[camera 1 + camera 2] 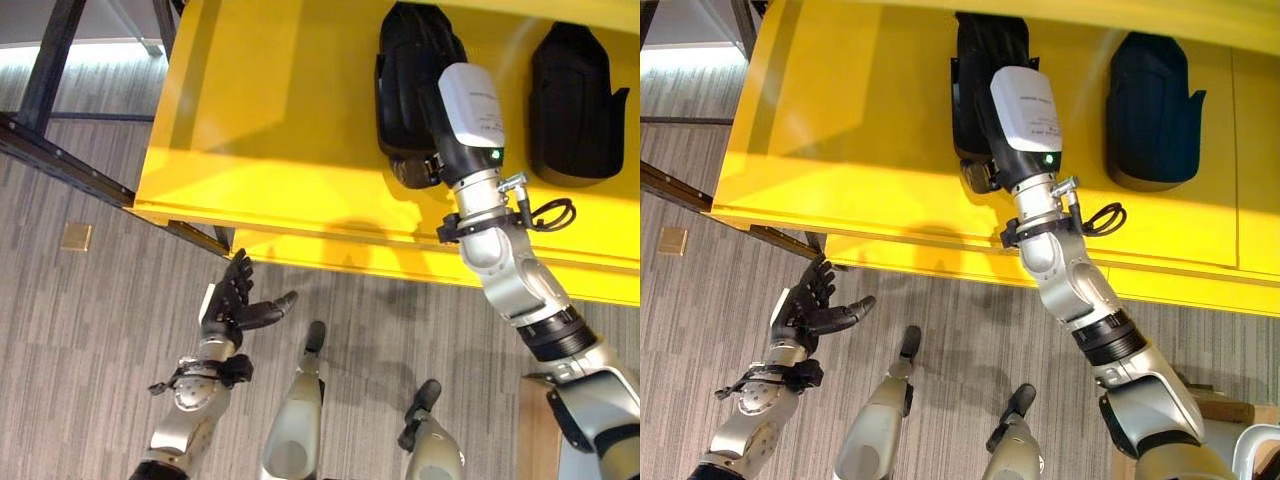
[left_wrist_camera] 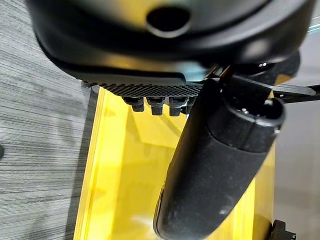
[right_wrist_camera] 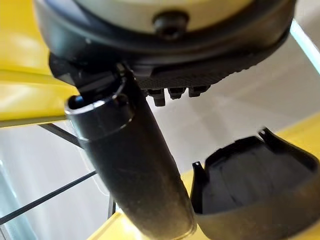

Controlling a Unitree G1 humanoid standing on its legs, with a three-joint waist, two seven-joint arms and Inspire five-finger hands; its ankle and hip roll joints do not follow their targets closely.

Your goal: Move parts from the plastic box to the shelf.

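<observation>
Left hand hangs low over the grey floor, just short of the front edge of the yellow shelf. Fingers are straight and spread, thumb sticking out to the side, nothing in it. In the left wrist view the thumb runs out over the yellow surface and the palm is clear.

Up and to the right of that hand: two black parts on the shelf, both lying on the yellow surface, well apart from each other.

First black part lies under and just left of the right hand. Right hand reaches onto the shelf at the near end of this part. The arm's white wrist housing covers most of the hand in the head views, so from there only a dark bit shows at the part's near end. In the right wrist view the thumb is extended and the fingers show only as short stubs under the palm, with nothing between them. Contact with the first part: cannot tell. Looks not gripping; fingers relaxed rather than curled on anything.

Second black part sits to the right of the right hand, clear of it, not touched. The right wrist view shows one dark moulded shell just beside the thumb, on the yellow surface.

Count: two hands, two parts, one shelf.
</observation>
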